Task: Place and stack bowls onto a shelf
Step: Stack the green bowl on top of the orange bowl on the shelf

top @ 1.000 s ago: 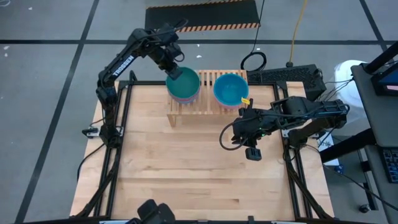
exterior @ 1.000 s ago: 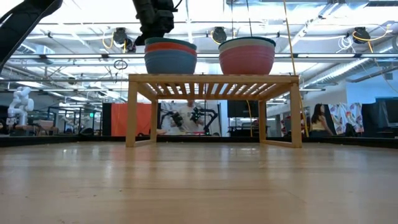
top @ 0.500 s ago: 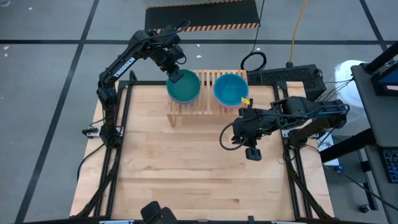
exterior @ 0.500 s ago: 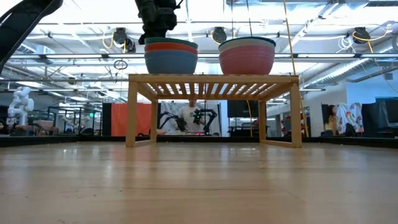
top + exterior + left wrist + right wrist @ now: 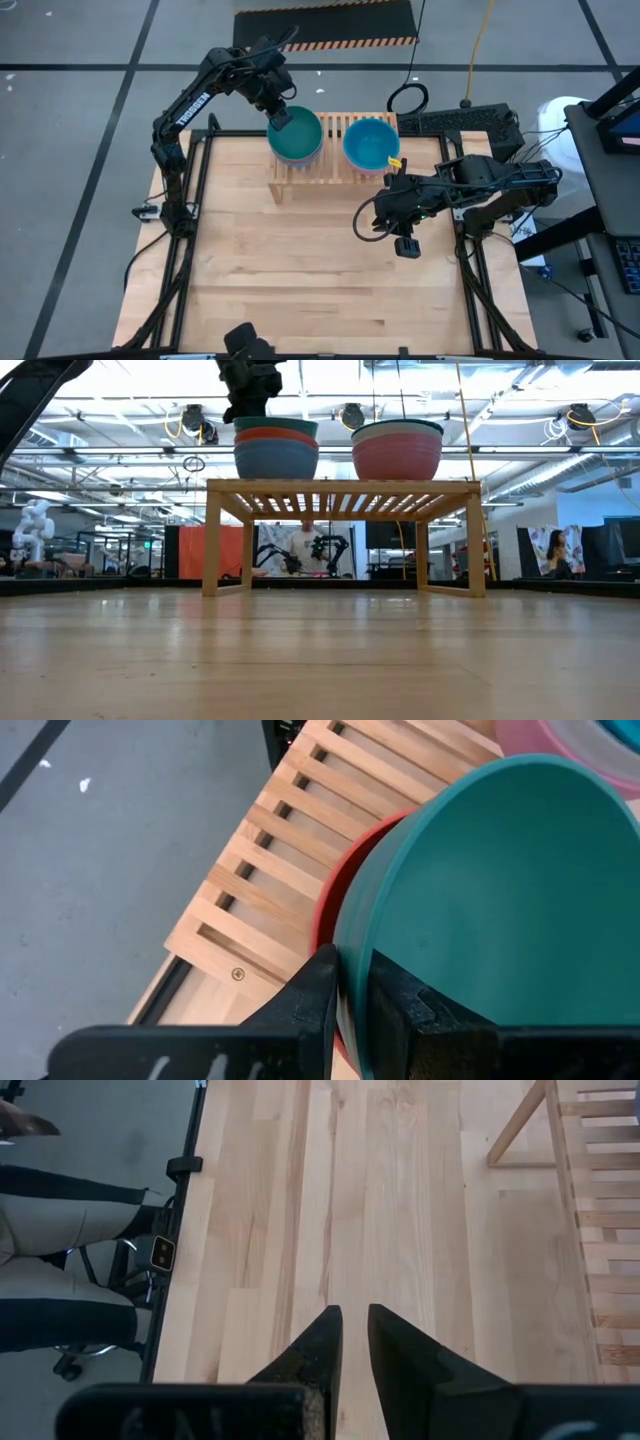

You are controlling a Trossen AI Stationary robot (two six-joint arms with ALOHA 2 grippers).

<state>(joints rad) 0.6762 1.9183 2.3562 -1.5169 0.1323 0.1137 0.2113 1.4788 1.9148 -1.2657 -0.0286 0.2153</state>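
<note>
Left arm stretched out to the far side, its pincer [image 5: 281, 117] pointed down, fingers [image 5: 318, 988] nearly together, pinching a thin rim. Right arm folded low on its own side, pincer [image 5: 404, 243] hovering, fingers [image 5: 322, 1342] almost touching, nothing between them.

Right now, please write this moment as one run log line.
left gripper: pinching teal bowl rim on left stack | right gripper: empty, over table | shelf: two stacks

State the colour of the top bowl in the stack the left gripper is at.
Teal green bowl, clearest in the left wrist view.
</note>
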